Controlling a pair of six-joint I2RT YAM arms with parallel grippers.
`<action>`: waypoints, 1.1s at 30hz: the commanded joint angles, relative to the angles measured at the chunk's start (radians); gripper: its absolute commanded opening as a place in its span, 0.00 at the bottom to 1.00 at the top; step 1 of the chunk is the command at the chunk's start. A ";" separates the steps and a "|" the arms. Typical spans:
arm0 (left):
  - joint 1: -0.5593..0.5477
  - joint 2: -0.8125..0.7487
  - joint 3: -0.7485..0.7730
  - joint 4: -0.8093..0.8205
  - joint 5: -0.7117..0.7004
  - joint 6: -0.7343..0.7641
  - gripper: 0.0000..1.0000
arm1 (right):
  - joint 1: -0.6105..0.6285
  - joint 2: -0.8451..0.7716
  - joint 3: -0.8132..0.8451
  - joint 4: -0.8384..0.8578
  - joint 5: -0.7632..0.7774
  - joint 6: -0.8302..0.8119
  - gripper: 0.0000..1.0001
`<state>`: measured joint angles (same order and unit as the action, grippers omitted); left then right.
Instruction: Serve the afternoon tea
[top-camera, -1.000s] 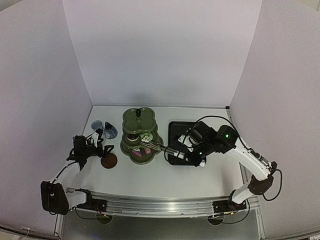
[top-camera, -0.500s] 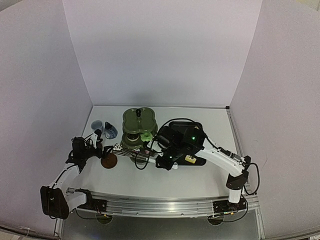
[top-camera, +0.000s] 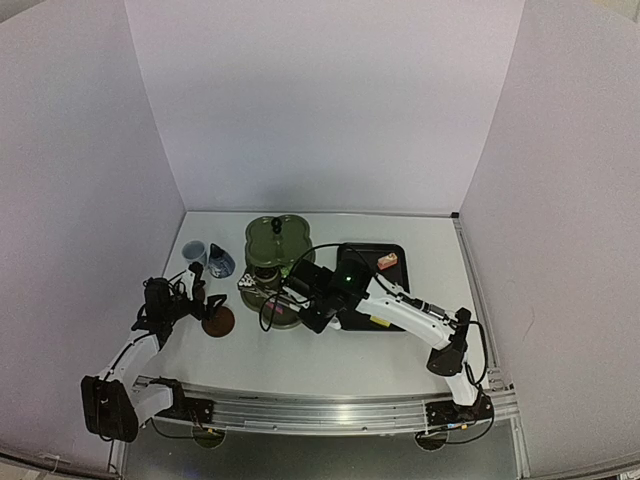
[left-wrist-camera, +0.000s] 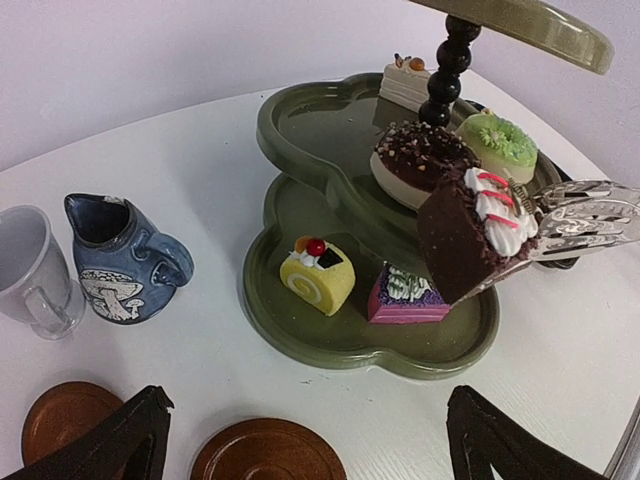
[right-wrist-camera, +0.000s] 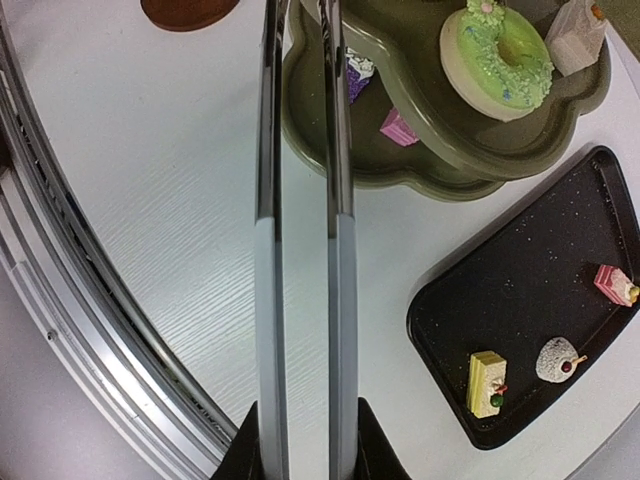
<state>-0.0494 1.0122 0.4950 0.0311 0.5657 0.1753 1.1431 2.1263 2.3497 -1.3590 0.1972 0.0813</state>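
Observation:
The olive-green three-tier stand (top-camera: 280, 236) stands left of centre. In the left wrist view the stand (left-wrist-camera: 330, 348) carries a yellow roll (left-wrist-camera: 316, 277), a pink-and-purple cake (left-wrist-camera: 405, 297), a chocolate doughnut (left-wrist-camera: 425, 158), a green doughnut (left-wrist-camera: 497, 140) and a white slice (left-wrist-camera: 405, 82). My right gripper (right-wrist-camera: 303, 440) is shut on the silver tongs (right-wrist-camera: 300, 250). The tongs' tips (left-wrist-camera: 585, 215) pinch a brown cream-topped cake (left-wrist-camera: 465, 238) above the bottom tier. My left gripper (left-wrist-camera: 310, 450) is open and empty above two brown saucers (left-wrist-camera: 265, 455). The dark-blue pot (left-wrist-camera: 120, 258) and the pale cup (left-wrist-camera: 30, 268) stand to the left.
The black tray (right-wrist-camera: 520, 300) right of the stand holds a yellow cake (right-wrist-camera: 487, 383), a pale round cake (right-wrist-camera: 555, 360) and a pink cake (right-wrist-camera: 612, 283). My right arm (top-camera: 400, 310) stretches across the tray towards the stand. Purple walls enclose the table.

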 joint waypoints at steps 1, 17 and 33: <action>0.004 -0.016 0.004 0.035 0.014 -0.003 0.96 | -0.003 -0.010 0.004 0.064 0.047 0.030 0.00; -0.015 0.040 0.020 0.082 0.096 0.049 0.94 | -0.020 -0.095 -0.125 0.063 0.098 0.017 0.00; -0.116 0.156 0.123 0.037 0.137 0.506 0.90 | -0.052 -0.009 -0.042 0.103 0.108 -0.027 0.00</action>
<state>-0.1352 1.1533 0.5715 0.0581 0.6775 0.5022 1.1111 2.1042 2.2584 -1.2971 0.2671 0.0647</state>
